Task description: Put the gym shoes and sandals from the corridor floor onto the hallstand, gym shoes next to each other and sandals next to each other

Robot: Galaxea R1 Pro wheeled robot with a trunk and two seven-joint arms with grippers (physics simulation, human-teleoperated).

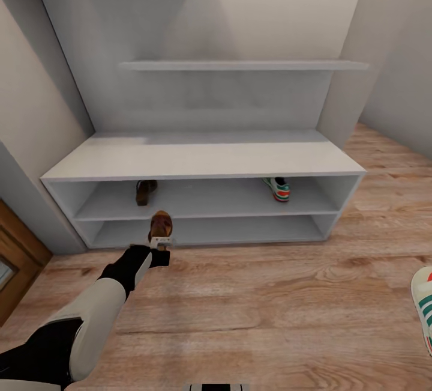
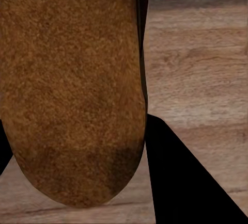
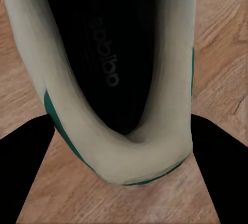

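Observation:
The light-grey hallstand point(image 1: 204, 160) stands ahead against the wall. On its middle tier, one brown sandal point(image 1: 144, 191) lies at the left and one white gym shoe point(image 1: 277, 188) with green stripes at the right. My left gripper point(image 1: 161, 245) is shut on the other sandal point(image 1: 160, 225), holding it just in front of the lower tier; its brown sole point(image 2: 72, 90) is close up in the left wrist view. The other gym shoe point(image 1: 423, 307) is at the head view's right edge over the corridor floor point(image 1: 270, 301). Its heel point(image 3: 150, 157) sits between my right gripper's fingers point(image 3: 26, 157).
An upper shelf point(image 1: 240, 65) runs across the hallstand's grey back panel. Walls close in on both sides, and a brown wooden door point(image 1: 15, 262) stands at the left. Wood-plank floor stretches between me and the rack.

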